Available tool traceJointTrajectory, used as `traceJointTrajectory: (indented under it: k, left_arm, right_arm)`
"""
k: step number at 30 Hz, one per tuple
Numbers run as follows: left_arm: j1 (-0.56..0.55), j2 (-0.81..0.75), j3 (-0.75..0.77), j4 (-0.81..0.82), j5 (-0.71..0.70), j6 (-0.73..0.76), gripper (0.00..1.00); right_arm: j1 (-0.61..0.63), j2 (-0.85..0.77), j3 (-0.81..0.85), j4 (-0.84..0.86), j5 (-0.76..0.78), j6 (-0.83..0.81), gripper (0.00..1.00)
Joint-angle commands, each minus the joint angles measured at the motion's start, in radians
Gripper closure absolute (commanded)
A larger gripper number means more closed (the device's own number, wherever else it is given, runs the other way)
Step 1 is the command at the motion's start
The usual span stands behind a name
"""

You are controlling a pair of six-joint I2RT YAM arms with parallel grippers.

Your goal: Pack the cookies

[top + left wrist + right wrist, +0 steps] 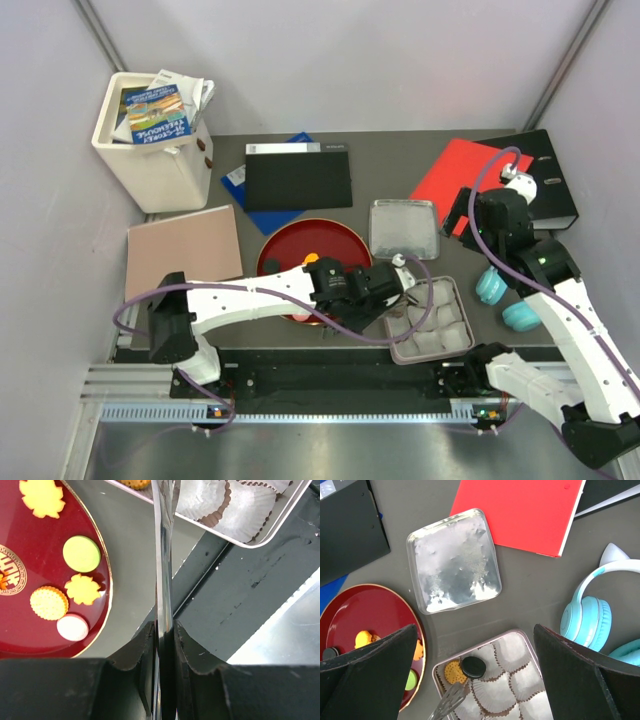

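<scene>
Nearest, we are seeing the left claw (164,630) clamping a metal utensil (164,555), its long axis running edge-on toward the cup tray (277,516). Only the right wrist view is showing a black cookie (473,666) beside an orange cookie (452,671), lying flat in that tray; from above, the left arm (250,295) is covering them. The right claw (475,630) is hanging spread wide, holding nothing. Beyond, more cookies (81,553) are lying face-up on the red plate (25,555), then clear lid (455,560), red folder (520,515).
</scene>
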Motion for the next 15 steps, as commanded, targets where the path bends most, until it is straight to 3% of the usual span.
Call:
traceJointTrajectory:
  k: [1, 15]
  left_arm:
    - [-0.004, 0.006, 0.050, 0.070, -0.012, 0.026, 0.88]
    - [-0.001, 0.085, 0.089, 0.086, -0.119, 0.053, 0.88]
  right_arm:
    - [0.007, -0.018, 0.002, 0.036, -0.005, 0.006, 0.01]
    - [0.007, -0.021, -0.013, 0.038, -0.011, 0.009, 0.01]
